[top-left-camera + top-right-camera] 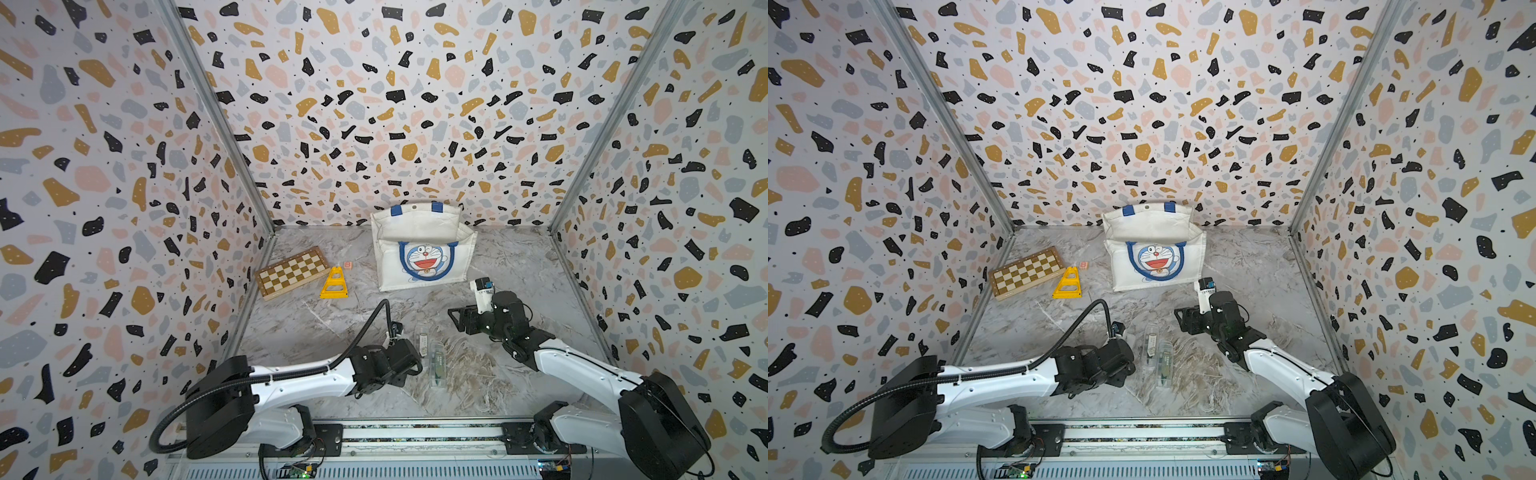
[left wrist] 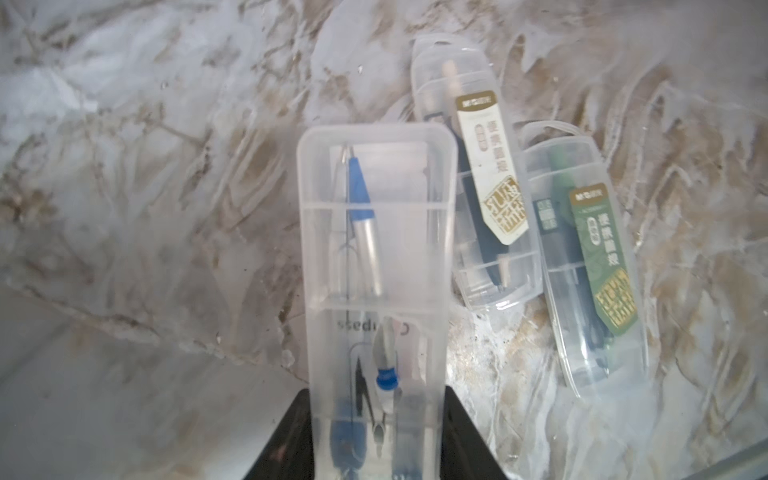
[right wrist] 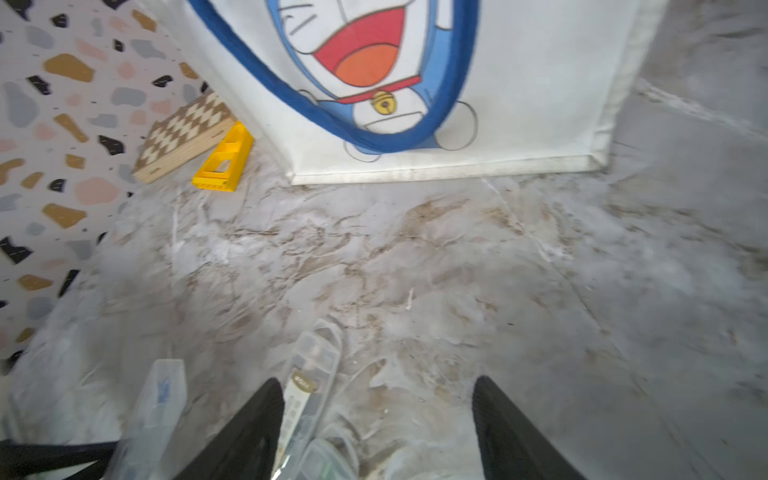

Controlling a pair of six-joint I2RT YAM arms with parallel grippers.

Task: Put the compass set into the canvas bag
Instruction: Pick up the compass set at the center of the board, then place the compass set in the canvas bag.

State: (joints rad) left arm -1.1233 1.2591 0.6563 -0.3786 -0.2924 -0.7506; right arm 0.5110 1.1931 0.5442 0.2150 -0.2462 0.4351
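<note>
My left gripper (image 2: 376, 415) is shut on a clear plastic compass set case (image 2: 376, 257) with a blue compass inside, its black fingers (image 2: 297, 419) pressed on both long sides. The case sticks out forward over the marble table. Beside it lie two more clear compass cases, one with a beige label (image 2: 478, 174) and one with a green label (image 2: 590, 266). In both top views the left gripper (image 1: 396, 330) (image 1: 1118, 328) is left of these cases (image 1: 423, 340). The white canvas bag (image 1: 424, 253) (image 1: 1154, 249) stands upright at the back. My right gripper (image 1: 457, 320) (image 3: 378, 415) is open and empty in front of the bag (image 3: 519, 104).
A folded chessboard (image 1: 291, 272), a yellow triangular stand (image 1: 333, 284) and a small pink cube (image 1: 348, 265) lie at the back left. Patterned walls close in three sides. A rail (image 1: 415, 432) runs along the front edge.
</note>
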